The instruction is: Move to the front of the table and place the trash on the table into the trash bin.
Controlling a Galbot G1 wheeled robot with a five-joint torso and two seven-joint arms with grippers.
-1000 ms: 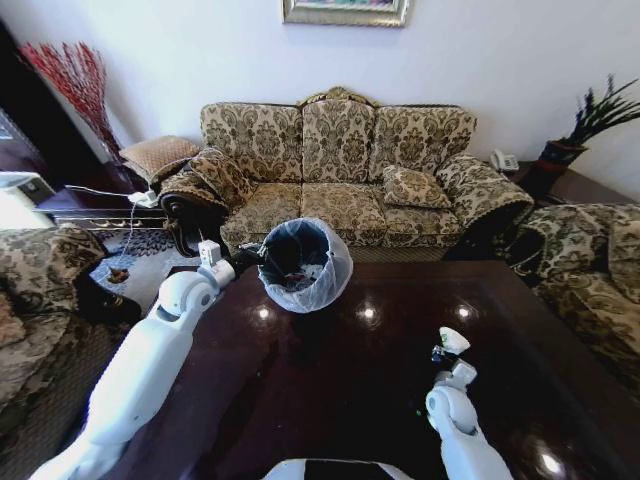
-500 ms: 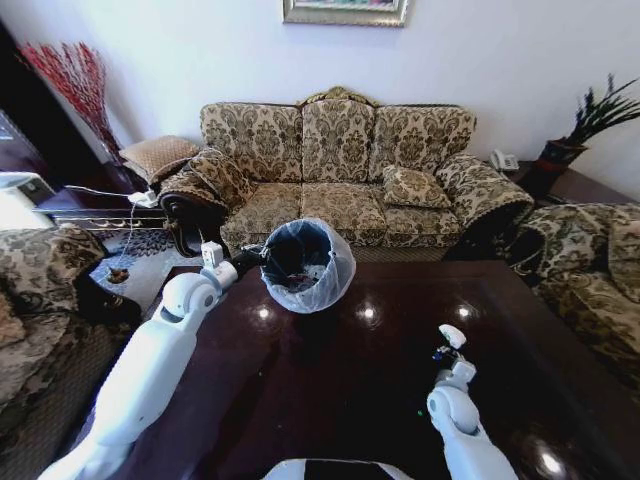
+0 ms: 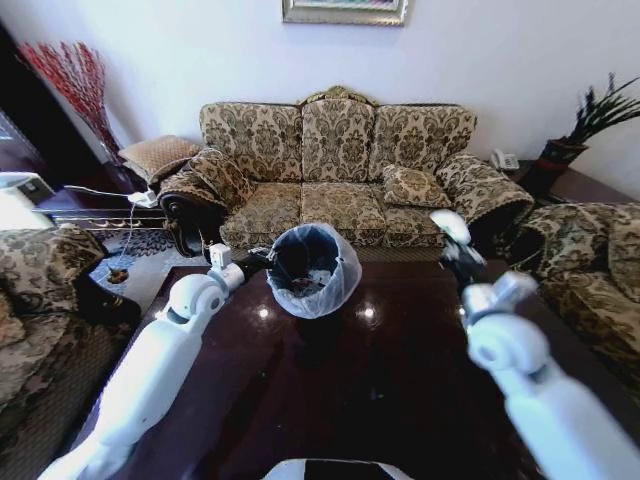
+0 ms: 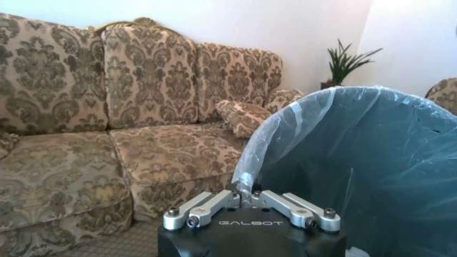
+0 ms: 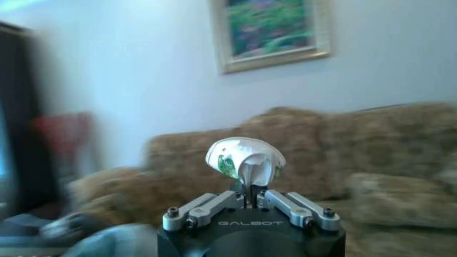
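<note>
At right wrist, right gripper pinches trash

Damask sofa against white wall

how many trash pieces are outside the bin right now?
1: a white wad pinched in the right gripper, raised above the table beside the trash bin. Some litter lies inside the bin; more may be hidden.

Your right gripper has risen from low over the table near you to high beyond its far edge, carrying the white crumpled wrapper clamped in its fingers. The trash bin, held at its rim by your left gripper, has shifted slightly right.
</note>
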